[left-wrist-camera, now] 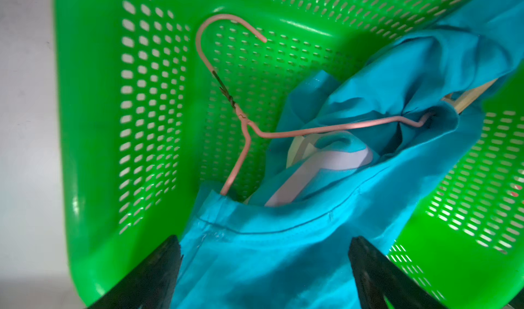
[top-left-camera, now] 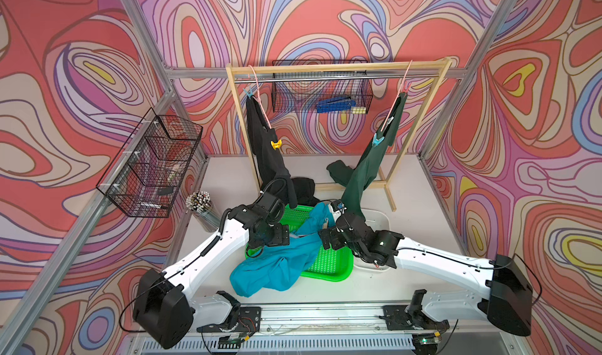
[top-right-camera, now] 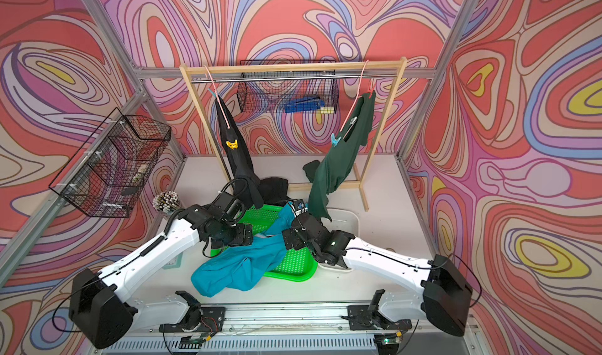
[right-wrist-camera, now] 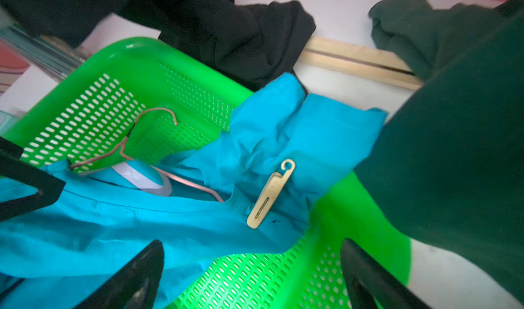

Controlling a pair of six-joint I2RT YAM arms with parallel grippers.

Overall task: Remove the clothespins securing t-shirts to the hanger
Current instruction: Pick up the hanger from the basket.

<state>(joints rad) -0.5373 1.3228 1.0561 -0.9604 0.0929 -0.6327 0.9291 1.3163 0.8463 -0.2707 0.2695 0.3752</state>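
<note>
A turquoise t-shirt (top-left-camera: 270,268) lies crumpled across the green basket (top-left-camera: 338,265), still on its pink wire hanger (left-wrist-camera: 246,129). A pale beige clothespin (right-wrist-camera: 270,194) is clipped to its cloth. My left gripper (left-wrist-camera: 263,245) is open just above the shirt's collar hem. My right gripper (right-wrist-camera: 252,242) is open over the shirt's edge, a little short of the beige pin. The black t-shirt (top-left-camera: 260,132) hangs from the rack with a light blue clothespin (top-left-camera: 249,92) and a yellow one (top-left-camera: 276,144). The green t-shirt (top-left-camera: 368,167) carries a light blue clothespin (top-left-camera: 378,140) and a red-pink one (top-left-camera: 405,86).
The wooden rack (top-left-camera: 338,68) stands at the back, its foot bar close behind the basket. Wire baskets hang on the left wall (top-left-camera: 150,164) and the back wall (top-left-camera: 321,86). A cup of pencils (top-left-camera: 198,202) stands left, and a white tub (top-left-camera: 381,220) right of the basket.
</note>
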